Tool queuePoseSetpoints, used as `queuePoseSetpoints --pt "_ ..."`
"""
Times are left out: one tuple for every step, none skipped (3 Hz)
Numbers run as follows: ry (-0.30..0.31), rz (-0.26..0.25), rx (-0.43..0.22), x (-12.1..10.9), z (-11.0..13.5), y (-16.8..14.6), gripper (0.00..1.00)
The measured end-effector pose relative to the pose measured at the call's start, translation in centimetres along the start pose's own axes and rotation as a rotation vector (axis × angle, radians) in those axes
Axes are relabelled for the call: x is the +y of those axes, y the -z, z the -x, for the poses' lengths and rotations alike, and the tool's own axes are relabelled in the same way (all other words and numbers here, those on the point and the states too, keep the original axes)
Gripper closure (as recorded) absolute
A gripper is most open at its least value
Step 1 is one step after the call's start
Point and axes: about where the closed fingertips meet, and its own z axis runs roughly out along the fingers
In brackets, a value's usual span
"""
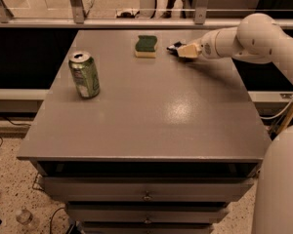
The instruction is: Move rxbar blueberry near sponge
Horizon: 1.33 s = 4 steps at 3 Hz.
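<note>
The arm is reaching in from the right across the far end of the grey table, bringing the gripper low over the top, just right of the sponge. The claw is pinching nearly closed on the rxbar blueberry, of which only a short dark end with a pale fleck is showing, poking out of the tan tips toward the sponge; the rest of the wrapper is hiding inside the grasp. A flat foil bar is best carried this way, pinched across its thin side so that it is not sliding or drooping. The bar is pointing at the sponge with a small gap between them, so it is coming in close without bumping the sponge. Whether the bar is touching the table or hanging just above it is not clear. The sponge is lying flat, green side up, near the back edge, and the green soda can is standing upright well apart on the left, out of the way. The carrying part of the task is looking close to done; what is probably remaining is setting the bar down flat and letting go.
</note>
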Motion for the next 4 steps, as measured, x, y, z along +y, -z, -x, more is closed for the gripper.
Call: queuePoseSetpoints --pt "-0.001 0.004 0.001 0.19 -0.09 -0.31 0.84" --pt "0.000 0.009 0.003 0.40 -0.14 -0.56 0.61" --pt "0.000 0.013 0.004 0.62 -0.19 -0.82 0.37" --pt "-0.001 0.017 0.005 0.82 -0.24 -1.07 0.14"
